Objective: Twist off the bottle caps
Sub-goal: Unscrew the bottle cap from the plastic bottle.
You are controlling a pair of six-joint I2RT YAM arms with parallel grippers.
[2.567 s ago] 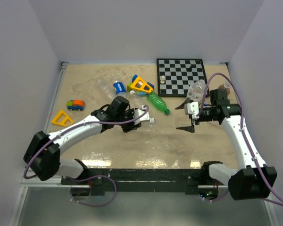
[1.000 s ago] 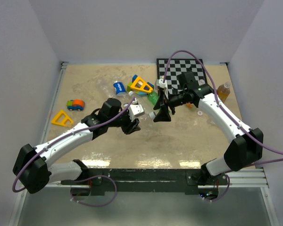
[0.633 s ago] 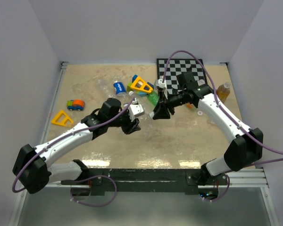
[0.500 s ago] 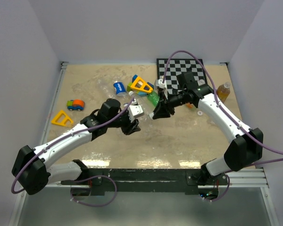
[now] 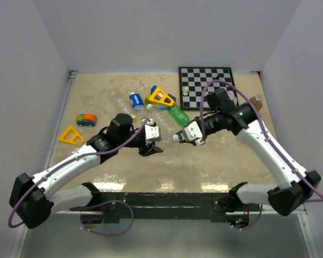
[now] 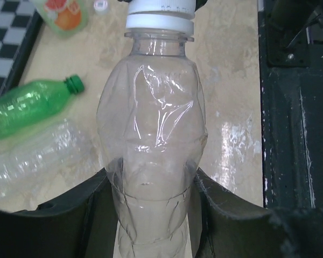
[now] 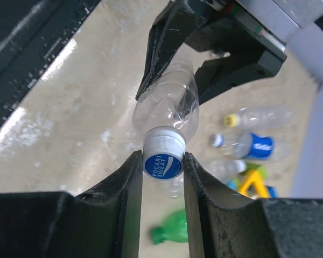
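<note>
Both jaws: closed, each on one end of the same bottle (image 6: 151,134), which hangs off the tabletop (image 5: 204,161) between them.
Left jaws: clamped across the bottle's lower body, a finger on each side; the neck points straight away from them.
Right jaws: pinched on the cap (image 7: 162,161), which has a white skirt and a blue printed top and sits squarely between the fingers.
Axis: the bottle's long axis runs from left jaws to right jaws, in line with the right wrist. I judge a wrist roll would turn the cap about its own thread.
Nearer arm: the right arm (image 5: 269,145) has the cap; the left arm (image 5: 81,158) only braces.
Cap state: seated on the neck, collar ring just behind it, not yet off.
Contents: the held bottle looks empty, its walls a bit crumpled.
Off to the left jaws' left: a green bottle (image 6: 27,110) lying down with its green cap (image 6: 74,83) on; I cannot tell its contents.
Risk: I'd guess the thin body may twist in the left jaws.
</note>
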